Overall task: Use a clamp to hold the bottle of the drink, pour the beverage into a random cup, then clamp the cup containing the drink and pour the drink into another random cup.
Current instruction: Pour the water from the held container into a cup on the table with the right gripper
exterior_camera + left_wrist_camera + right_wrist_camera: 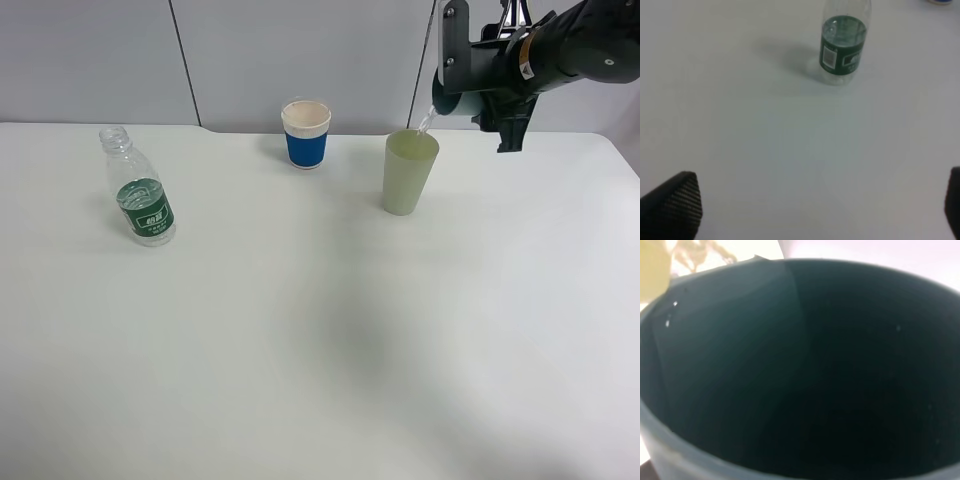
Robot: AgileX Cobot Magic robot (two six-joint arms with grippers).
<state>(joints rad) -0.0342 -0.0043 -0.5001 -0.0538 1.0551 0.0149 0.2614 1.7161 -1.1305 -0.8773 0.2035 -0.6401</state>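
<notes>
The right tool (478,100), closed around the tipped teal cup (452,103), pours a thin clear stream (425,121) into the tall pale green cup (409,173) just beside it; light, thin-walled, best gripped mid-wall, gently.

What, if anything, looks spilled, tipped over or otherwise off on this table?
Nothing stands out. The teal cup is tilted only because the right gripper is pouring a thin stream into the pale green cup. The bottle and the blue-sleeved paper cup stand upright; no puddle shows on the table.
</notes>
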